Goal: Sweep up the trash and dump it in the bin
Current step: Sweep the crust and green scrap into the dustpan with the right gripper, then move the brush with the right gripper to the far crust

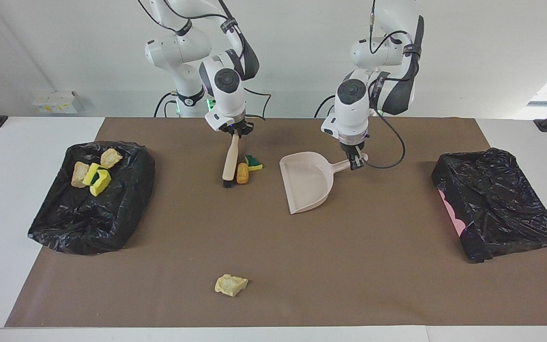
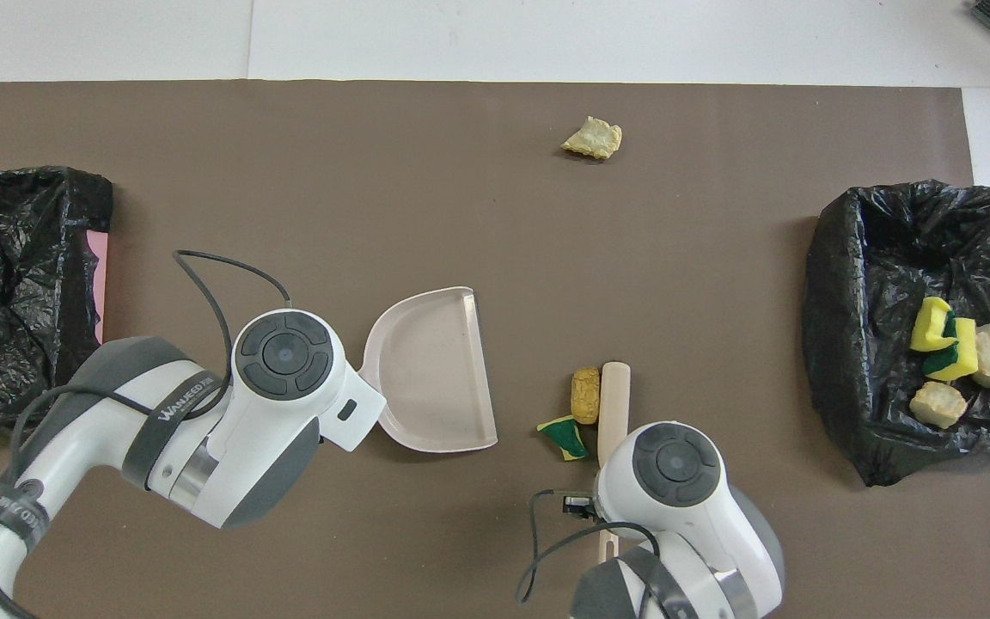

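I count two arms, each with one end effector: my left end effector [image 1: 358, 160] and my right end effector [image 1: 236, 133]. There is one dustpan [image 1: 307, 185] and one brush [image 1: 230, 161]. Two black-lined bins sit on the table [image 1: 31, 128]: one bin [image 1: 64, 218] holding four scraps, one bin [image 1: 496, 209] with none showing. Three scraps lie loose: one brown nugget [image 1: 242, 173], one green-backed sponge piece [image 1: 254, 162], one beige chunk [image 1: 230, 284].
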Controlling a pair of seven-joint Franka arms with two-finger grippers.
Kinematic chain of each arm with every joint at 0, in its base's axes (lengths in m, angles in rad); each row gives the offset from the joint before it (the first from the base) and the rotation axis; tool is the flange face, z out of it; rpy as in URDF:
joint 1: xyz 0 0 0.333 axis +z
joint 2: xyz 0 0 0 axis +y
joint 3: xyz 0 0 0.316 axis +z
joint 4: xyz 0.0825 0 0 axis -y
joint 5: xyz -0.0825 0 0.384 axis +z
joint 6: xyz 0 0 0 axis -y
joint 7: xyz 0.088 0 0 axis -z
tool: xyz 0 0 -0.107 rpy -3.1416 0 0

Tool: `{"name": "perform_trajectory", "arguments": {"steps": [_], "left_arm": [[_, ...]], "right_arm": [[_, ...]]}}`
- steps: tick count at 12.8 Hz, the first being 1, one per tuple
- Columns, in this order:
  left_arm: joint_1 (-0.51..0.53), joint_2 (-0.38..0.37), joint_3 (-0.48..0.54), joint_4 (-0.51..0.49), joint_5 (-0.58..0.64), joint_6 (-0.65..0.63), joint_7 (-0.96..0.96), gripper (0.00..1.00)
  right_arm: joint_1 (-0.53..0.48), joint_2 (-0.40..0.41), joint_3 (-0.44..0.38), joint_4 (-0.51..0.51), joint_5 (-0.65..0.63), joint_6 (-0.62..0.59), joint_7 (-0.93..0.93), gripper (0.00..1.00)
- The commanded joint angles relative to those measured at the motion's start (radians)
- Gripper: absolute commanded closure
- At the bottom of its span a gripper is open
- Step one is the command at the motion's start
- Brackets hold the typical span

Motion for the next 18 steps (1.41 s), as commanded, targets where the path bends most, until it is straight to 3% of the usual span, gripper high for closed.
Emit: {"name": "perform_trajectory", "arguments": {"steps": [1, 6, 12, 13, 17, 18], "left_arm": [[-0.007, -0.019, 0.009, -0.035, -0.010, 0.040, -0.030, 0.61], [-0.006, -0.023, 0.009, -0.052, -0.011, 0.054, -0.033, 0.58], [-0.006, -0.019, 0.009, -0.058, -0.013, 0.066, -0.036, 0.57], [-0.006, -0.017, 0.009, -0.058, -0.013, 0.066, -0.040, 0.61], [-0.006, -0.014, 0.010, -0.049, -0.013, 0.065, -0.036, 1.00], [-0.006, -0.014, 0.010, -0.049, -0.013, 0.063, -0.034, 1.00]], "right_arm": [[0.071, 0.175, 0.001, 0.193, 0.020, 0.004, 0.084, 1.00], [0.163, 0.323, 0.001, 0.407, 0.086, 0.021, 0.122, 1.00], [0.147, 0.311, -0.005, 0.437, 0.073, -0.065, 0.138, 1.00], [0.136, 0.294, -0.008, 0.443, 0.066, -0.094, 0.135, 1.00], [0.039, 0.234, -0.010, 0.453, 0.003, -0.206, 0.071, 1.00], [0.013, 0.233, -0.010, 0.462, -0.047, -0.246, 0.023, 1.00]]}}
